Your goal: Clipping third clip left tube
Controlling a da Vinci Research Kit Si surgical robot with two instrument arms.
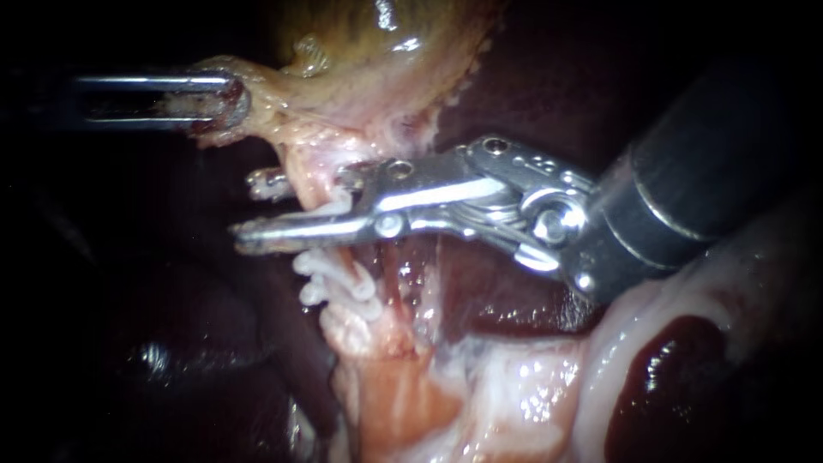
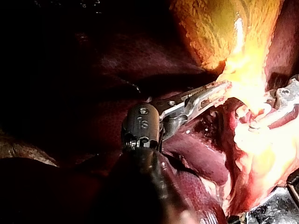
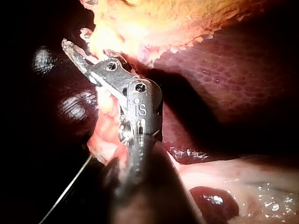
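The pale pink left tube [image 1: 364, 334] runs down from the yellowish gallbladder [image 1: 369, 34]. Two white clips [image 1: 339, 283] sit side by side across it. Just above them, my right instrument [image 1: 253, 208] straddles the tube, its jaws open with one on each side. A white clip [image 1: 339, 206] shows between the jaws against the tube. In the right wrist view its jaws [image 3: 77, 53] reach into the bright tissue under the gallbladder. My left instrument [image 1: 219, 107] is shut on the gallbladder's ragged edge, holding it off to the left. The left wrist view [image 2: 217, 91] shows the same grip.
Dark red liver [image 1: 197, 343] lies around and behind the tube. Pale glistening tissue [image 1: 531, 386] with a dark red patch [image 1: 660, 377] lies under the right instrument's shaft. The right instrument's jaw [image 2: 285, 95] shows beyond the tissue in the left wrist view.
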